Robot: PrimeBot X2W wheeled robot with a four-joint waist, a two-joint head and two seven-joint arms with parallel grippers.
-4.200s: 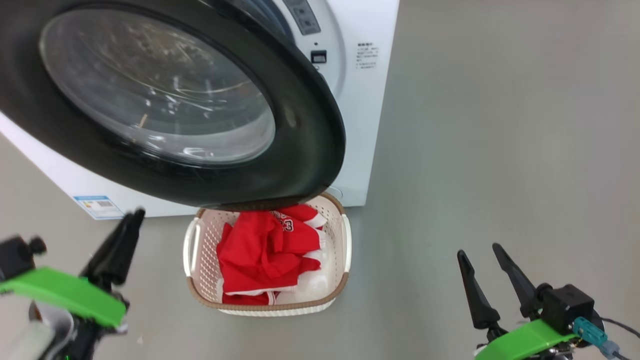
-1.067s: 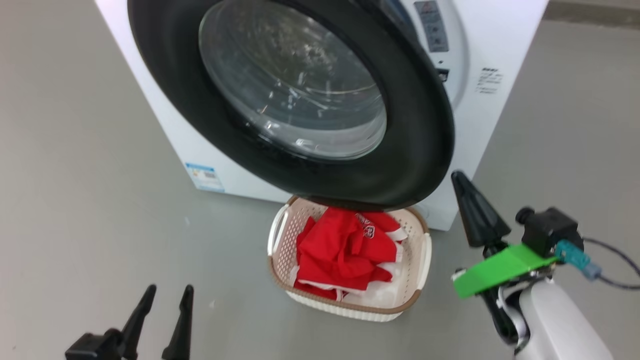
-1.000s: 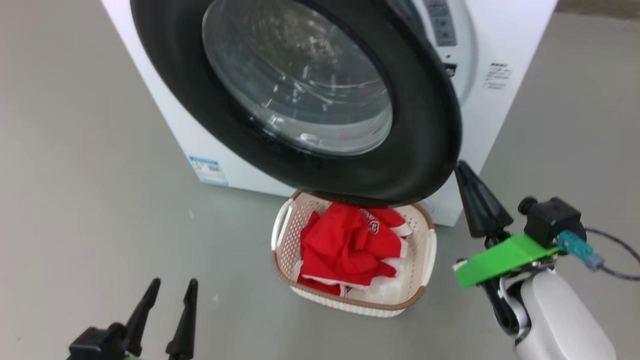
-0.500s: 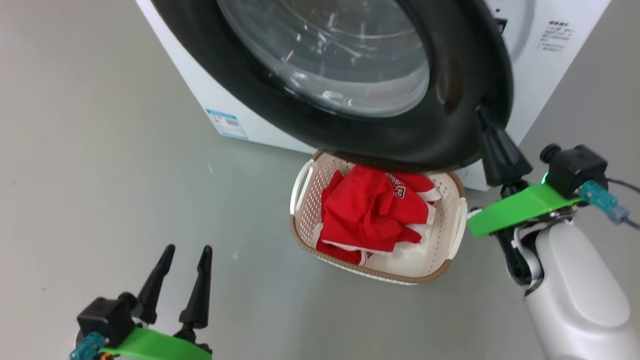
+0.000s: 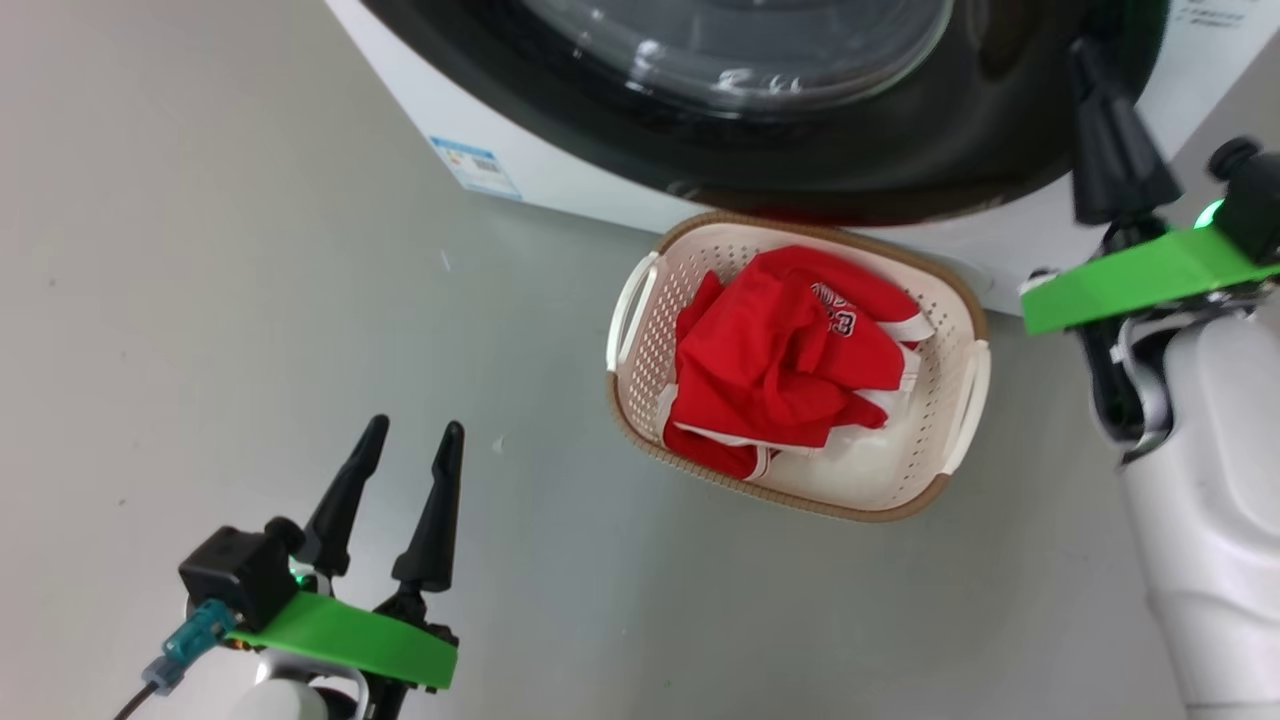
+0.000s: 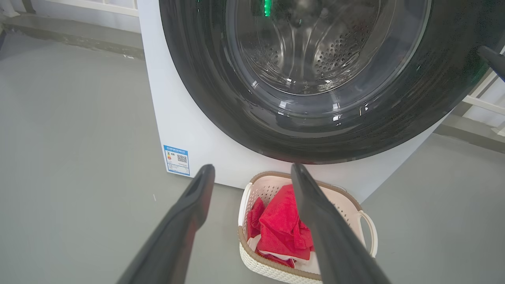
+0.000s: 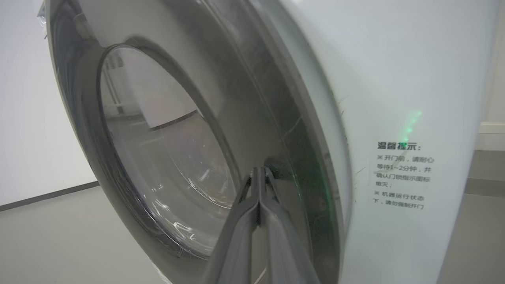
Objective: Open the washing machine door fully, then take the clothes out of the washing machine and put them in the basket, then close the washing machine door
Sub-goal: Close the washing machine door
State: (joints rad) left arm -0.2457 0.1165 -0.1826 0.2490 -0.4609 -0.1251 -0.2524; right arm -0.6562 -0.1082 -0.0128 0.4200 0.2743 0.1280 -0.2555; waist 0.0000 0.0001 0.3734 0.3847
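The door's swing is the change: your right pincer (image 5: 1085, 70), closed to a single point, was already against the washing machine door's black rim a second ago and has since pushed it further in at the free edge. The door looks swung in close to the washing machine (image 5: 560, 170); whether it has latched you cannot tell. The clothes (image 5: 780, 370) lie in the basket (image 5: 640, 350) below the door. Your left pincer (image 5: 413, 430) hangs open, empty, well apart. Only the closing remains, I judge.
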